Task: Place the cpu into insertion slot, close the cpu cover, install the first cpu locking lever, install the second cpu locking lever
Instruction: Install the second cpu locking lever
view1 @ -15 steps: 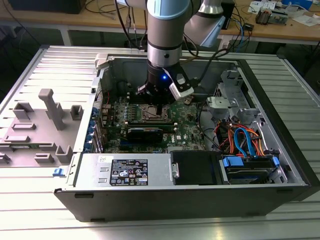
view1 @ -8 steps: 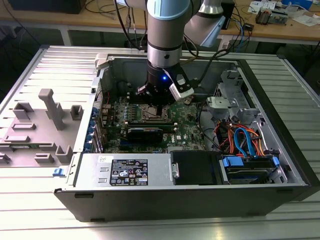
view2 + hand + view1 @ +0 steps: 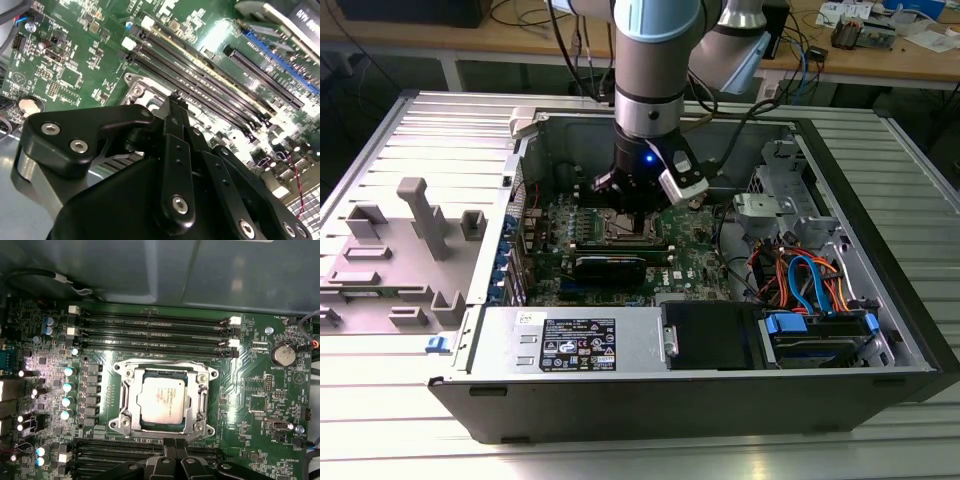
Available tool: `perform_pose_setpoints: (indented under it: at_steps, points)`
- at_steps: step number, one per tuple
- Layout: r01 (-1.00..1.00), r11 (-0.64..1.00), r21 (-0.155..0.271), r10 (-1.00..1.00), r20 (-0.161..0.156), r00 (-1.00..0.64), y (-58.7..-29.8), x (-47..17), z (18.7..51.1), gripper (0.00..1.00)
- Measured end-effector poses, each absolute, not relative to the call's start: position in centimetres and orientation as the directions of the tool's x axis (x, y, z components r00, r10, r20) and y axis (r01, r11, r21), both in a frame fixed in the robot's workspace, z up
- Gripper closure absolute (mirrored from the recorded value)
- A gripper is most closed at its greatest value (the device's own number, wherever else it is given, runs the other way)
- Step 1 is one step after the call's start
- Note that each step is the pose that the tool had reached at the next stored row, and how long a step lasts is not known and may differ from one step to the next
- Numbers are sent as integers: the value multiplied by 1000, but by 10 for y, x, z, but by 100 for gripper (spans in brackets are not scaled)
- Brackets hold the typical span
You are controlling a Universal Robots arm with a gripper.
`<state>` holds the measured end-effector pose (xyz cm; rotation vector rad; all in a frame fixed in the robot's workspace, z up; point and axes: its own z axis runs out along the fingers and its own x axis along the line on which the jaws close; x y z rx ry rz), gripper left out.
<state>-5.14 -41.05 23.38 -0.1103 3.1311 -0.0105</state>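
The cpu [image 3: 161,401], a square chip with a silver-grey top, lies flat in the insertion slot [image 3: 131,426] on the green motherboard. The cpu cover [image 3: 202,399], a silvery frame, lies down around the chip's edges. I cannot tell how the locking levers stand. My gripper [image 3: 175,443] hovers beside the socket's edge with its black fingers [image 3: 175,107] pressed together and nothing seen between them. A silvery corner of the socket [image 3: 136,91] shows just past the fingertips. In the exterior view the gripper [image 3: 638,215] hangs low inside the open computer case.
Long black memory slots [image 3: 150,332] run along one side of the socket, and more [image 3: 120,452] lie on the gripper's side. A black card [image 3: 610,267], the power supply [image 3: 570,345] and a drive bay with blue cables [image 3: 815,290] crowd the case. A grey fixture [image 3: 420,215] stands at the exterior view's left.
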Motion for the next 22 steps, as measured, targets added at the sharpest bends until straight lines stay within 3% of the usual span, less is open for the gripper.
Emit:
perform_pose_setpoints:
  at_steps: [22]
  points:
    - [-70,997,14,-70,-10,-997,-417,-67,224,89]
